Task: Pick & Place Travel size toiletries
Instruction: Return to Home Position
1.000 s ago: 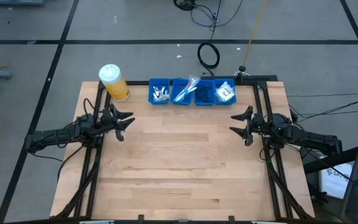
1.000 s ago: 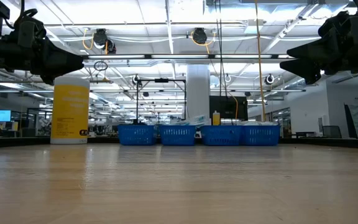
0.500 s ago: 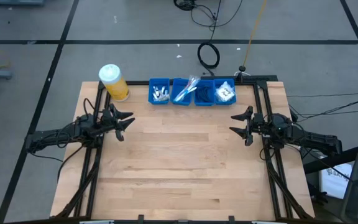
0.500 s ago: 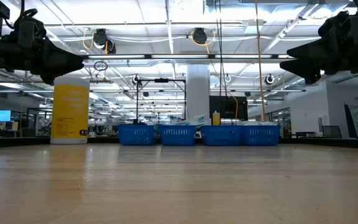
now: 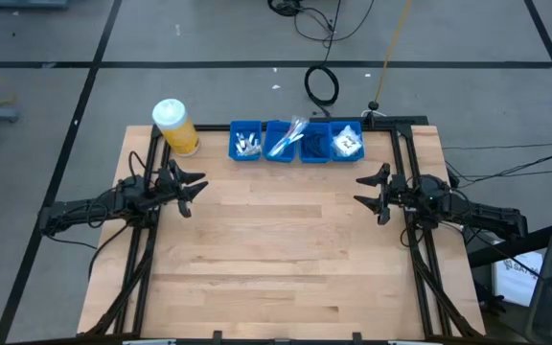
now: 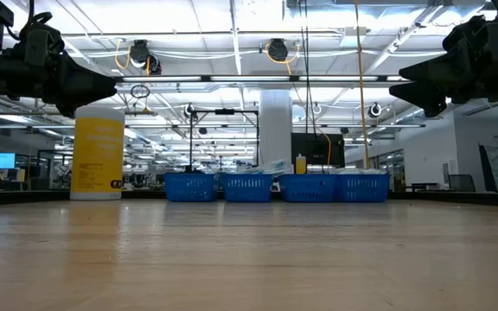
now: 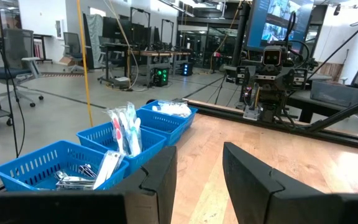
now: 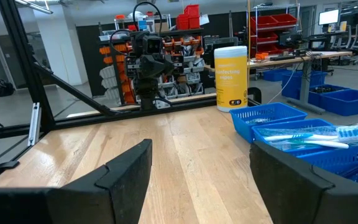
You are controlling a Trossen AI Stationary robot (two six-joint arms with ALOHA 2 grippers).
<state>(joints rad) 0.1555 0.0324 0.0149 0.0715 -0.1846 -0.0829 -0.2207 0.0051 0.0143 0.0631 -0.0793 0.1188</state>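
Toiletries (image 5: 293,136) unmoved in blue baskets (image 5: 233,142), arms (image 5: 94,206) unmoved, left jaws narrowly parted, right jaws wide

Grey floor (image 5: 65,38), coiled black cables (image 5: 321,84), bright ceiling lights (image 6: 180,22), red bins (image 8: 272,25)

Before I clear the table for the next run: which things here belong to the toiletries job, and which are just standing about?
Job: silver nail cutters, toothbrushes, white packets, all in the blue baskets; left gripper, right gripper, both open, empty.
Standing about: yellow white-capped jar; coiled black cable on the floor.
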